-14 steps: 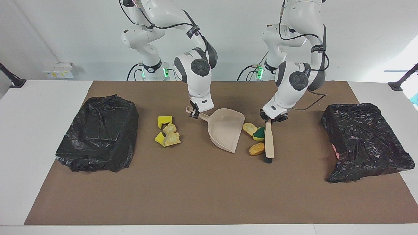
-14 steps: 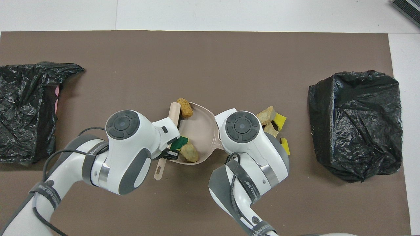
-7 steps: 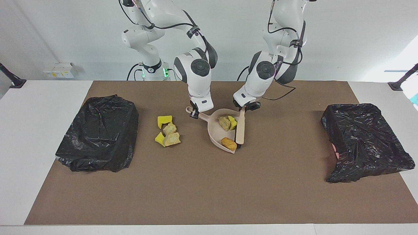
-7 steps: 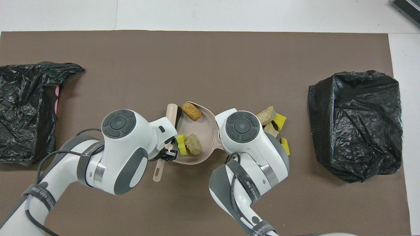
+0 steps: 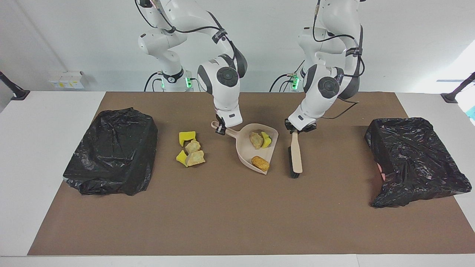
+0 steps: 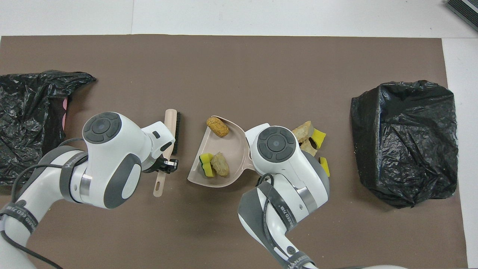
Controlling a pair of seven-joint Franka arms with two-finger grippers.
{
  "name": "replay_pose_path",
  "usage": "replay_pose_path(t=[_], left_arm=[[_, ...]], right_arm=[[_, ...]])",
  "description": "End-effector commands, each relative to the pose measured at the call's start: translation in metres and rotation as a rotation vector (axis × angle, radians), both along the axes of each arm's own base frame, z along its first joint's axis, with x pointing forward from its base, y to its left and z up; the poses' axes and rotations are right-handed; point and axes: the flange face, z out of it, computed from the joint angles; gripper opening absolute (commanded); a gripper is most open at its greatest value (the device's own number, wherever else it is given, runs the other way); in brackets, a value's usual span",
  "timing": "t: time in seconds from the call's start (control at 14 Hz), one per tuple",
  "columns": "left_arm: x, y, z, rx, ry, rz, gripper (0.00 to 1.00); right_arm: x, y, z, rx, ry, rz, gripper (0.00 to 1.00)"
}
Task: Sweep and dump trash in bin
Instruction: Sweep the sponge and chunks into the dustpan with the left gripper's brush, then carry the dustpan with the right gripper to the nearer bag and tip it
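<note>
Scraps are light, soft, crumbly: push with bristles, don't pinch. Three sit in the beige plastic dustpan (image 5: 256,148); right gripper (image 5: 221,129) jaws clamped on its handle. Left gripper (image 5: 295,130) jaws shut on beige wooden hand brush (image 5: 295,155), beside the pan. Second yellow sponge-and-bread pile (image 5: 190,149) lies unswept toward black-bagged bin (image 5: 113,150).

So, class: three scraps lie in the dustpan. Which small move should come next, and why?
Probably the right claw, shut on the dustpan handle, should lift it level: three scraps already lie inside, and the brush in the left claw is clear of it.
</note>
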Motion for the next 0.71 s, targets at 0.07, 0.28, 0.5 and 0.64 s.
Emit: replay_pose_path(t=[0.07, 0.28, 0.5, 0.64], left_arm=[[0.005, 0.016, 0.001, 0.006, 0.007, -0.013, 0.0], [0.003, 0.018, -0.001, 0.042, 0.001, -0.036, 0.0], [-0.006, 0.013, -0.003, 0.053, 0.008, -0.008, 0.0], [-0.022, -0.014, -0.002, 0.078, 0.01, 0.023, 0.0]], right_arm=[[0.014, -0.029, 0.038, 0.032, -0.037, -0.088, 0.0], [0.024, -0.076, 0.084, 0.052, -0.065, -0.154, 0.0], [0.028, -0.15, 0.128, 0.055, -0.054, -0.19, 0.0], [0.027, -0.212, 0.155, 0.062, -0.045, -0.204, 0.0]])
